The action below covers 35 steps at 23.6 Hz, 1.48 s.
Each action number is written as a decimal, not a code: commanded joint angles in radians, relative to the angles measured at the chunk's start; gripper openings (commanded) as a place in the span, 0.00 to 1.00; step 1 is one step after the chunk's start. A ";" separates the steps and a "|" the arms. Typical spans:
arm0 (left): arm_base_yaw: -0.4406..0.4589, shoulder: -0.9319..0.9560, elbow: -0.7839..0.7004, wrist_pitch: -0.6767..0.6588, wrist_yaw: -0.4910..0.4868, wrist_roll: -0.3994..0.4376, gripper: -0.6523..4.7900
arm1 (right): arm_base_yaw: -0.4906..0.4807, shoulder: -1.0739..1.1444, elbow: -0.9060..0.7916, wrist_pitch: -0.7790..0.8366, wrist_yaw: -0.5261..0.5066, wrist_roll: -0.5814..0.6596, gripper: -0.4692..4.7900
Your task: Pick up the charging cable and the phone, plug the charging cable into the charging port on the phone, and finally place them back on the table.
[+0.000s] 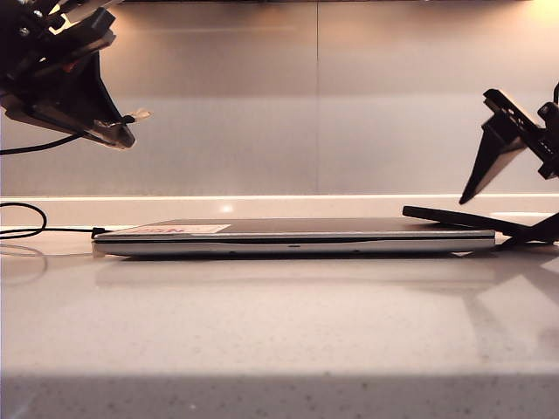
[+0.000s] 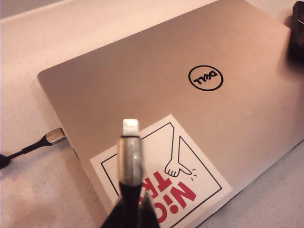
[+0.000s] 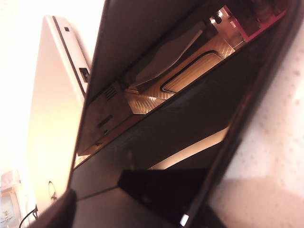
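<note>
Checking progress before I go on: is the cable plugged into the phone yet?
No: the left gripper holds the cable up with its connector bare, and the phone lies apart on the laptop.

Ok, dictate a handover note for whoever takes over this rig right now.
Left gripper: raised at the left, shut on the thin black charging cable with its silvery connector tip.
Right gripper: open, low at the right, fingers around the thin flat black phone.
The phone rests tilted on the silver-grey laptop, not yet lifted.
Done: cable picked up.
Left: grasp phone, plug in, set both on the pale speckled table.
</note>
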 commanded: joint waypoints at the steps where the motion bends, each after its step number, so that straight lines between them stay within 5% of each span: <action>1: -0.001 -0.003 0.004 0.015 0.003 0.003 0.11 | 0.001 0.023 -0.009 -0.064 0.020 0.001 0.58; 4: -0.001 -0.003 0.004 0.015 0.004 0.003 0.11 | 0.002 0.027 -0.009 -0.064 0.023 0.000 0.58; 9: -0.001 -0.003 0.004 0.015 0.003 0.003 0.11 | 0.002 0.027 -0.009 -0.064 0.029 0.000 0.40; 13: -0.001 -0.003 0.004 0.014 0.003 0.003 0.11 | 0.002 0.027 -0.009 -0.063 0.029 0.000 0.08; 22: -0.001 -0.003 0.004 0.013 0.004 0.003 0.11 | 0.002 -0.033 0.008 -0.044 0.018 -0.118 0.08; 35: -0.001 -0.003 0.004 0.013 0.004 0.003 0.11 | 0.016 -0.236 0.412 -0.854 0.085 -0.579 0.08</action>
